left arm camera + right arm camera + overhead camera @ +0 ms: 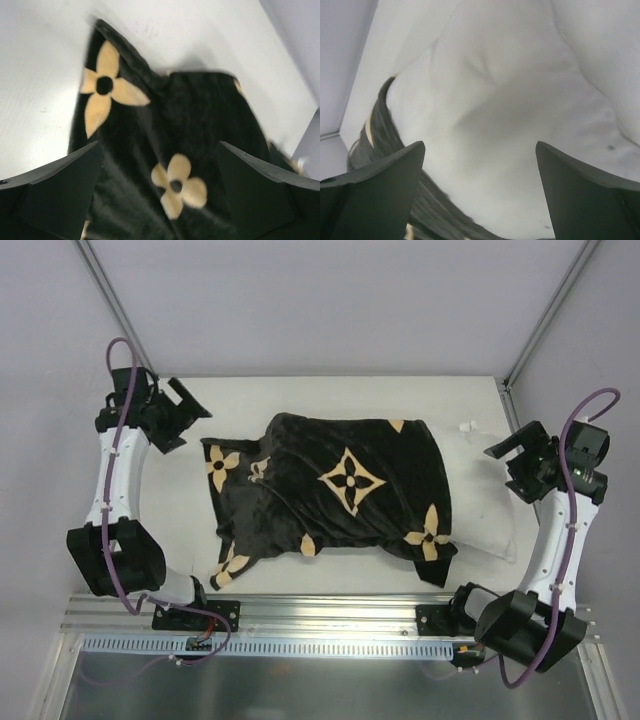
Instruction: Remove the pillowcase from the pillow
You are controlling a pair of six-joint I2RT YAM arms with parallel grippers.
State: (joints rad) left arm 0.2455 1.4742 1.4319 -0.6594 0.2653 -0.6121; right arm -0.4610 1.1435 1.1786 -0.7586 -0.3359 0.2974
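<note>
The black pillowcase [330, 495] with tan flowers lies crumpled across the table's middle, covering most of the white pillow [485, 500], whose right end sticks out bare. My left gripper [185, 405] is open and empty, raised beyond the pillowcase's far left corner; its wrist view looks down on the pillowcase [170, 150] between the fingers [55, 190]. My right gripper [510, 455] is open and empty, hovering over the exposed pillow end; its wrist view shows the pillow [510, 115] and the pillowcase edge [375, 135] at lower left.
The white table [250, 395] ends at a metal rail [320, 625] along the near edge. Grey walls and frame posts [110, 300] surround the table on three sides.
</note>
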